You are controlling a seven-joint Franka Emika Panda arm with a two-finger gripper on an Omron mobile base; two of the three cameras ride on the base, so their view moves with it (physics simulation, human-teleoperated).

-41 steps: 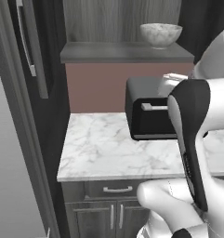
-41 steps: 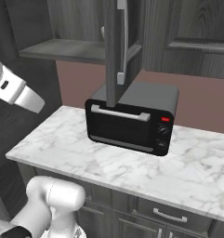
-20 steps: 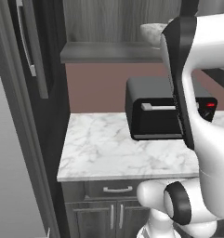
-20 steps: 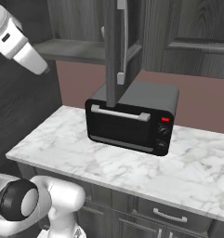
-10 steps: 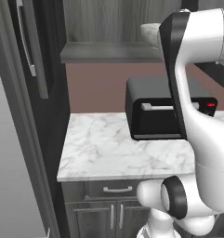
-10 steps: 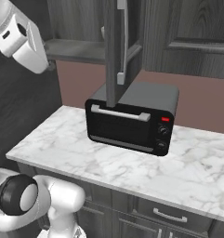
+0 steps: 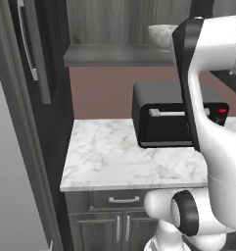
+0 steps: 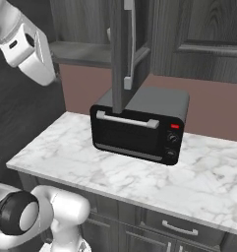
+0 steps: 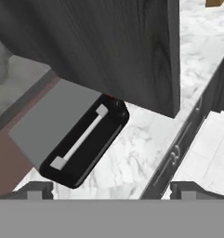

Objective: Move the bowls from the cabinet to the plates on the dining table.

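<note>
Nearest the base cameras, the white arm (image 7: 207, 98) rises from its rounded base and bends upward in front of the cabinet; in the right base view its forearm (image 8: 26, 47) slants at the upper left. In the hand view the two dark finger tips (image 9: 34, 189) stand far apart at the bottom edge, so the gripper (image 9: 111, 190) is spread wide with nothing between the jaws.

Below and in front lies the marble worktop (image 7: 119, 162), white with grey veins, over dark drawers with short silver handles (image 8: 179, 227). On it stands a black toaster oven (image 8: 139, 129) with a silver bar handle, a red light and two knobs at its right end; in the hand view it appears tilted beneath the door (image 9: 81, 139).

Above it hangs the open door of the dark grey wood-grain wall cabinet (image 8: 121, 44), edge-on in the right base view, with a long silver bar handle (image 8: 131, 47). In the hand view this door (image 9: 108, 46) takes up the upper part.

Farthest back, the cabinet shelf (image 7: 114, 55) runs above the reddish-brown wall. The grey-white marbled bowl (image 7: 162, 35) rests on that shelf, partly hidden behind the arm in the left base view. A tall dark panel with a long handle (image 7: 29, 44) stands at far left.
</note>
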